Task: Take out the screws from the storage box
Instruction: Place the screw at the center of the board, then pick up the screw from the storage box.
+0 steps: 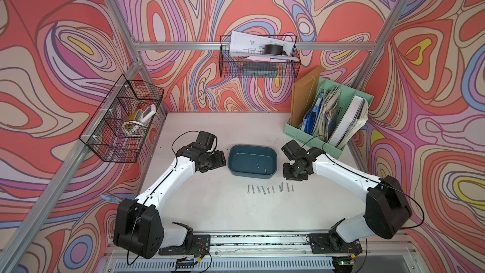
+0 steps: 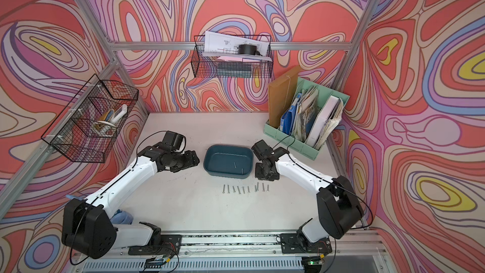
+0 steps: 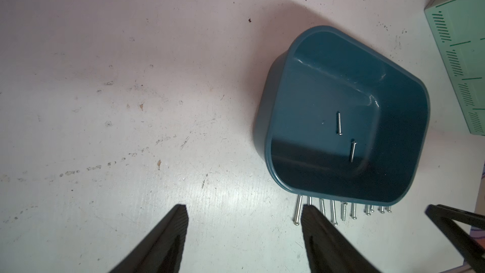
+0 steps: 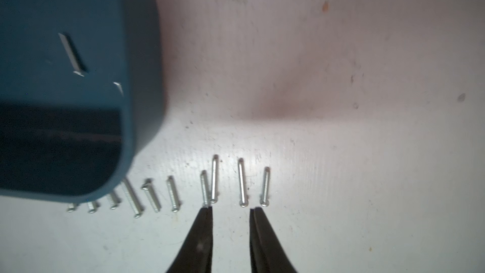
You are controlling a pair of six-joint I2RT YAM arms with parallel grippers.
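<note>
I see my right gripper [image 4: 231,208] released, empty, by the screws [image 4: 241,182] lined up near the storage box [image 4: 141,48]; left gripper [image 3: 244,207] gapes empty.

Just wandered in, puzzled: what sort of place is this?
Probably a robot test booth staged as an office desk: two robot arms mounted at a white table, swirly printed walls on an aluminium frame, a mint-green file organiser and wire baskets.

Left arm [image 1: 168,179] and right arm [image 1: 341,173], both mounted on the base rail [image 1: 262,244]: white link shells, black joint housings, thin black cables alongside; right gripper [image 4: 231,208], far from the rail, bears two tapered black fingers [image 4: 200,237]
</note>
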